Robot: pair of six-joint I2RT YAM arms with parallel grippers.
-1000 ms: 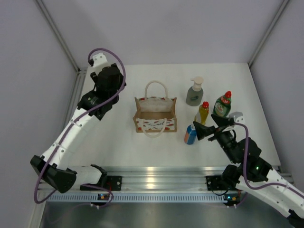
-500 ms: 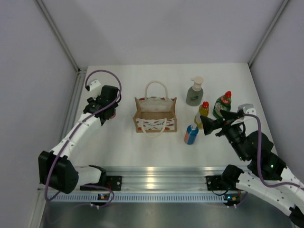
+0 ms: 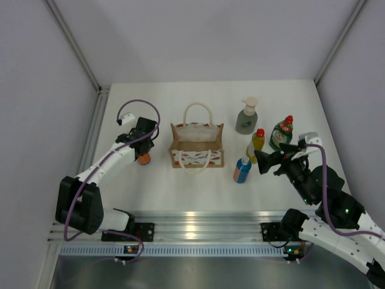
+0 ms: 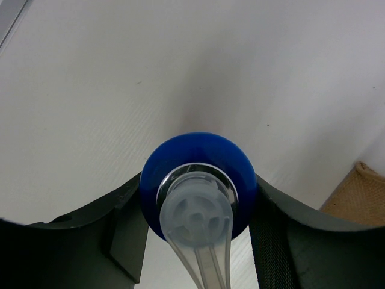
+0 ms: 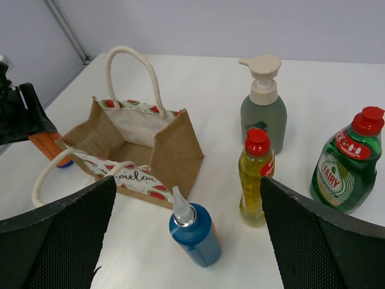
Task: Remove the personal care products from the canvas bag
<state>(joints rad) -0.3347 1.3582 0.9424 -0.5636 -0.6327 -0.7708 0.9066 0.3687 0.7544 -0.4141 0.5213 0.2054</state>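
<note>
The tan canvas bag (image 3: 197,146) stands open at mid-table; in the right wrist view (image 5: 174,150) only its lining and floor show inside. My left gripper (image 3: 144,143) is low at the table just left of the bag, shut on the orange blue-capped bottle (image 3: 144,159), whose blue top (image 4: 195,180) sits between the fingers. Right of the bag stand the grey-green pump bottle (image 3: 246,117), the round green bottle (image 3: 281,133), the slim yellow bottle (image 3: 257,143) and the blue bottle (image 3: 242,170). My right gripper (image 3: 264,161) is open and empty, right of the blue bottle (image 5: 195,232).
The white table (image 3: 180,186) is fenced by grey walls at the back and sides, with a metal rail along the left edge. The arm bases and an aluminium rail (image 3: 198,232) lie at the near edge. The bag's back rope handle sticks up; the front one hangs down.
My left arm has swung in and come down from the far left, bringing the orange bottle to the table beside the bag. My right gripper has drawn back a little to the right.
</note>
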